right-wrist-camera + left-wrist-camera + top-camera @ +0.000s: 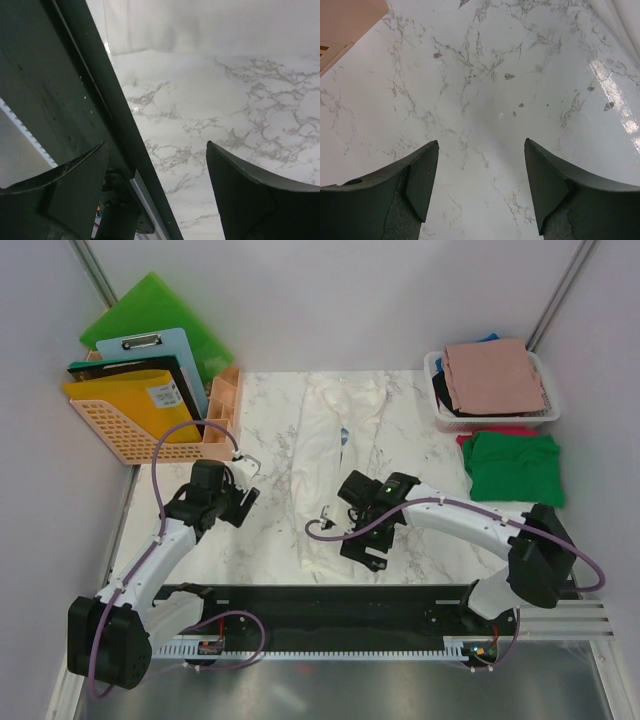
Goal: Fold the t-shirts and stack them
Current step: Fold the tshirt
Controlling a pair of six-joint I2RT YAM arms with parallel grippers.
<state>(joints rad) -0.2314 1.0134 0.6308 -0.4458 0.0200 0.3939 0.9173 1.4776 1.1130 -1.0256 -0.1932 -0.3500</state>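
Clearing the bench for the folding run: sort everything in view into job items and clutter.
For the job: cream-white t-shirt, green t-shirt, dusty-pink t-shirt, red t-shirt.

Just lying about: white mesh basket, orange file rack, blue clipboard, green folder, yellow folder.

Where the three cameras sit: one high overhead, one riding each wrist.
The top view looks steeply down from above the near edge onto the whole desk point(270, 530). The left wrist view faces down, close over bare marble; the right wrist view sits low beside the black rail point(75, 75). All three catch the cream shirt point(330, 450).
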